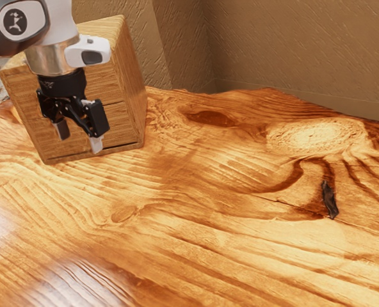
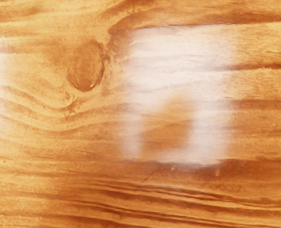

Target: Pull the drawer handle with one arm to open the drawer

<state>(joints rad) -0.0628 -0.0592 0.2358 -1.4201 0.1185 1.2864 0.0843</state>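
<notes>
Glossy counter (image 1: 209,243) runs back to a small wooden cabinet (image 1: 122,64) at its far corner on the exterior view's left, where the hand (image 1: 79,139) hangs before the drawer (image 1: 124,121), fingers spread and holding nothing, the handle hidden behind it, so closing here would likely miss and slip.

I see a glossy, knotted wooden counter (image 1: 228,217) carrying a wooden drawer box (image 1: 125,83) at the exterior view's far left and a small dark fleck (image 1: 329,199) toward its right.
</notes>
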